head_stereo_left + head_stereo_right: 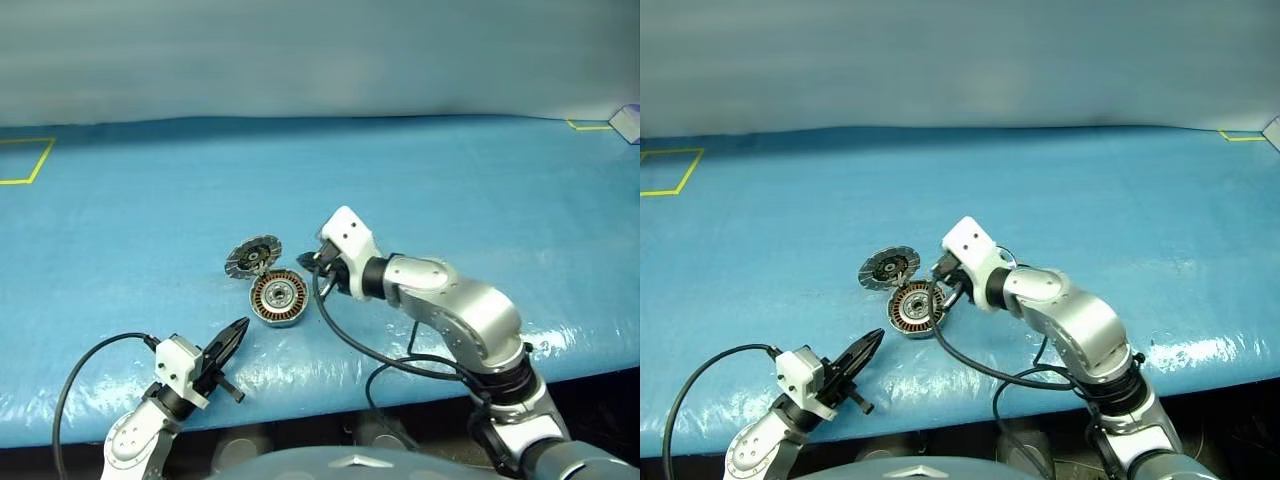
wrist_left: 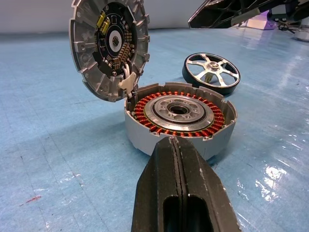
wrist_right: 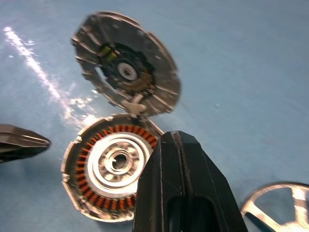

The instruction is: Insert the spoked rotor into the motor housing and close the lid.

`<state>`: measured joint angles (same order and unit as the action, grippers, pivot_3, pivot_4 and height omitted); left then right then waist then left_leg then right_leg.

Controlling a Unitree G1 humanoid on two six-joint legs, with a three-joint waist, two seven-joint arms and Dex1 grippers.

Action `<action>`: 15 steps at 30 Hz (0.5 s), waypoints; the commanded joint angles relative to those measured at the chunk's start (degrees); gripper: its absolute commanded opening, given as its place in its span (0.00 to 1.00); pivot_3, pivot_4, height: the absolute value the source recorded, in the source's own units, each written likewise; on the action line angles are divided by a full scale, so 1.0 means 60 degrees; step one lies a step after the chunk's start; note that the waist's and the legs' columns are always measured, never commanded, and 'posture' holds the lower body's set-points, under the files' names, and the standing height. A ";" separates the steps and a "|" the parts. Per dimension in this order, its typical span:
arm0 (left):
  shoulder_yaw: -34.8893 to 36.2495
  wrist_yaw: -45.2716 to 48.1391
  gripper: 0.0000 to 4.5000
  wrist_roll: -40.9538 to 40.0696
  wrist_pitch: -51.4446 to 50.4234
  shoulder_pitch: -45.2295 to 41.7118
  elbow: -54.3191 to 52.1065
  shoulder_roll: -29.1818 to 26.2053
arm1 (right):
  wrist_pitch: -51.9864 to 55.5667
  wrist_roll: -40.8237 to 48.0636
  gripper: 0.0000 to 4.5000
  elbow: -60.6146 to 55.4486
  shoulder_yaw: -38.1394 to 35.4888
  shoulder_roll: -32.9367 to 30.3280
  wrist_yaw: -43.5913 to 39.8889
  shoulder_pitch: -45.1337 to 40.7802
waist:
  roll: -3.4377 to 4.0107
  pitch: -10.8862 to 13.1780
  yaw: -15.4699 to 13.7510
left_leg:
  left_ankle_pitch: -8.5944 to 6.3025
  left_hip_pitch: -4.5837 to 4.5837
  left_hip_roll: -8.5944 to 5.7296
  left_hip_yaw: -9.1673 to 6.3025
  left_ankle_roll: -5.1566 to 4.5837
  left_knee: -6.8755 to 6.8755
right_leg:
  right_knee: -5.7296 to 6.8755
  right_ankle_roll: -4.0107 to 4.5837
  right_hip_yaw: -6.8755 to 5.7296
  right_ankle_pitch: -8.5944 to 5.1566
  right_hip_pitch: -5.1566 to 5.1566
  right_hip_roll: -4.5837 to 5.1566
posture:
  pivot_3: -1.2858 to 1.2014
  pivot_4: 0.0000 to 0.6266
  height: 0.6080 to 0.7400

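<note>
Left wrist view: motor housing [image 2: 179,121] open, lid [image 2: 110,46] up
Spoked rotor [image 2: 211,72] lies beside it; left gripper [image 2: 175,145] and right gripper [image 3: 177,140] both closed, empty

Spoked rotor [image 3: 277,205] cut off by the frame edge in the right wrist view.

Blue plastic sheet [image 1: 150,230] covering the whole work surface, glossy and wrinkled, with bright glare patches along its near edge at 6 o'clock. Yellow tape outline [image 1: 28,163] on the sheet at 9 to 10 o'clock, forming an open corner of a marked square. Second yellow tape mark [image 1: 588,126] at 2 o'clock, near the far edge. Small pale box-like object [image 1: 627,123] just beside that mark, cut off by the frame. Plain grey-blue wall [image 1: 320,55] across 12 o'clock, behind the surface.
</note>
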<state>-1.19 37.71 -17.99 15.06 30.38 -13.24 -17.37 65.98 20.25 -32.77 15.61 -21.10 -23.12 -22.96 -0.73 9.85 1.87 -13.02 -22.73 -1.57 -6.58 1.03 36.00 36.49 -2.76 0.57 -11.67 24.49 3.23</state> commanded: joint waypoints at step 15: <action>-0.0079 0.0153 0.00 -0.0146 -0.0425 -0.0155 -0.0299 -0.0164 | -0.1203 -0.1186 0.49 0.0087 0.0246 -0.0846 0.0462 0.0690 | 0.0001 0.0001 0.0022 | -0.0001 0.0007 0.0003 0.0013 -0.0002 0.0010 | 0.0008 -0.0002 0.0011 0.0002 -0.0002 -0.0009 | 0.52 0.24 1.00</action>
<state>-1.70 38.69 -18.21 12.46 29.31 -13.26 -18.18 60.08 13.57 -31.73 17.53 -26.05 -19.91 -17.89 -0.73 9.85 2.00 -13.03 -22.69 -1.55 -6.50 1.02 36.05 36.54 -2.77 0.63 -11.66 24.47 3.18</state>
